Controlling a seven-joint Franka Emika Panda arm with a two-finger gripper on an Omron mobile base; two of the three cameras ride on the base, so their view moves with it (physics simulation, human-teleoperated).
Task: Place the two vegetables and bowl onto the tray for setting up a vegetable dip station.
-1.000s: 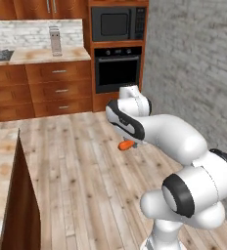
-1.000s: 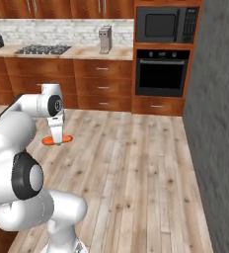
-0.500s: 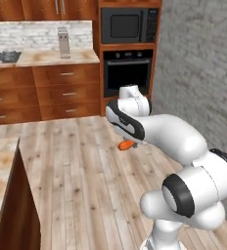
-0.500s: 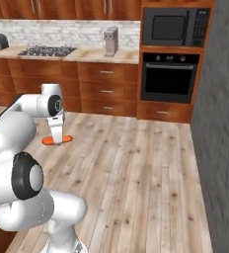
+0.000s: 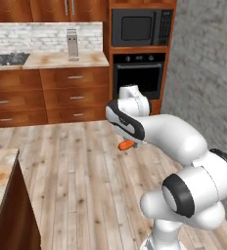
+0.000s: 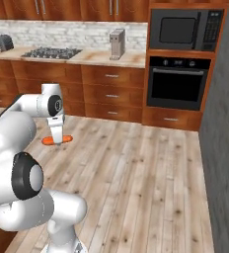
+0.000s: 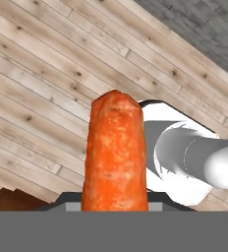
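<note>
Your base has swung, so the kitchen slides across both views while the hand stays clamped on the carrot, high over the floor. Jolt the drive and that shallow grip could let it drop. No readable writing shows anywhere.

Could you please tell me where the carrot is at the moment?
The carrot is gripped in the gripper, carried above the wooden floor in front of the lower drawers, left of the oven in the right base view.
</note>
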